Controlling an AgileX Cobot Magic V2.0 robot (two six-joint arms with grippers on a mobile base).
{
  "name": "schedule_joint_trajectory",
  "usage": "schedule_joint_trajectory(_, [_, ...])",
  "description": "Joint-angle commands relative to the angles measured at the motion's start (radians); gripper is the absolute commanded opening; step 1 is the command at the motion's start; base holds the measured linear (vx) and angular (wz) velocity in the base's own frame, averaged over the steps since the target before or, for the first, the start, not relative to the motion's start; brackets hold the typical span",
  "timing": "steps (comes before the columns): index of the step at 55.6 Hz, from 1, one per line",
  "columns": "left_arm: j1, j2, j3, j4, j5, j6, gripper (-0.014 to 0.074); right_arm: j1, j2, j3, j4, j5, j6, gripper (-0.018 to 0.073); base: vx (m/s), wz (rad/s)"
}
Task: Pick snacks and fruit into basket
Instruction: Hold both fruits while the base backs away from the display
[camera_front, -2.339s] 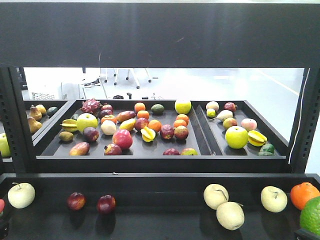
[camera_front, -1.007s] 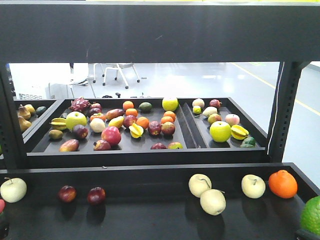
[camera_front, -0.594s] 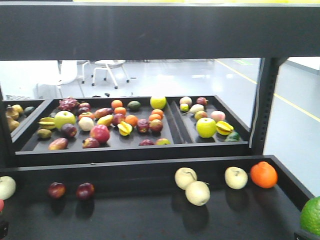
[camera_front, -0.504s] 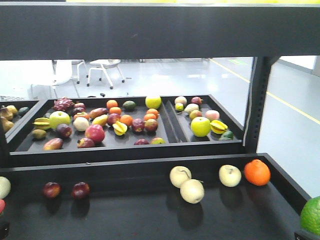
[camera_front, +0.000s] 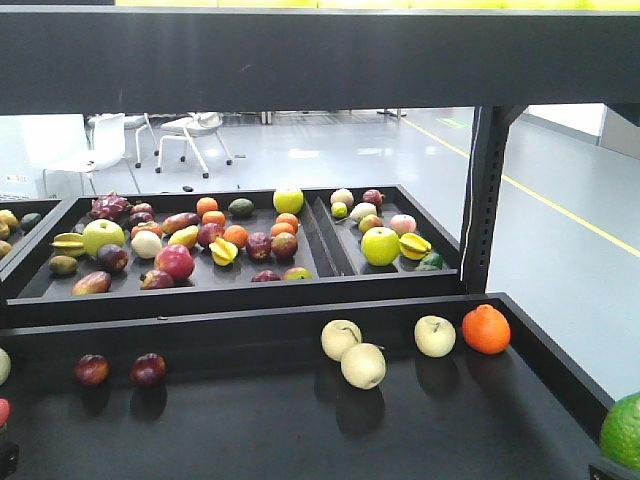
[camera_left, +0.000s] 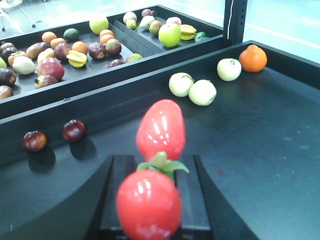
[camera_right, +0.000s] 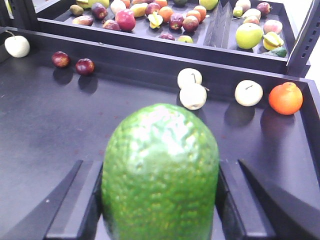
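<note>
Both arms were loaded. The left gripper (camera_left: 150, 200) was clamped on two glossy red strawberries (camera_left: 155, 165), one stacked in front of the other w/ green leaves between. The right gripper (camera_right: 160, 200) was closed round a big bumpy green fruit (camera_right: 160, 175), which filled the space between the jaws. That fruit also showed at the lower right edge of the front view.

Progress, as a judgement: early to mid. Two picks were in hand but no basket showed in any view, so nothing could be counted as delivered; the drop-off was left to do. No snack packets were visible either.

Plenty of fruit was left. On the near black shelf (camera_front: 300, 440) sat two dark red plums (camera_front: 120, 370) side by side at the left, two pale apples (camera_front: 352, 353) touching near the middle, a third pale apple (camera_front: 435, 336) just beside an orange (camera_front: 486, 329) at the right. The far trays (camera_front: 330, 285) behind held many more – green apples, oranges, starfruit, mixed small fruit – well apart from both grippers.

Writing: none readable – no brands, no labels on fruit, shelf or trays.
</note>
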Motion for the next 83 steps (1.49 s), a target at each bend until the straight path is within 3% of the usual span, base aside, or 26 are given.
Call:
schedule_joint_trajectory(1, [0.004, -0.007, -0.03, -0.016, -0.076, -0.007, -0.0006, -0.003, -0.003, -0.028, 0.001, -0.088, -0.006, -0.0009, -0.09, 0.01])
schedule_joint_trajectory(83, [0.004, -0.007, -0.03, -0.016, -0.076, -0.007, -0.0006, -0.003, -0.003, -0.028, 0.001, -0.088, -0.007, -0.0009, -0.21, 0.07])
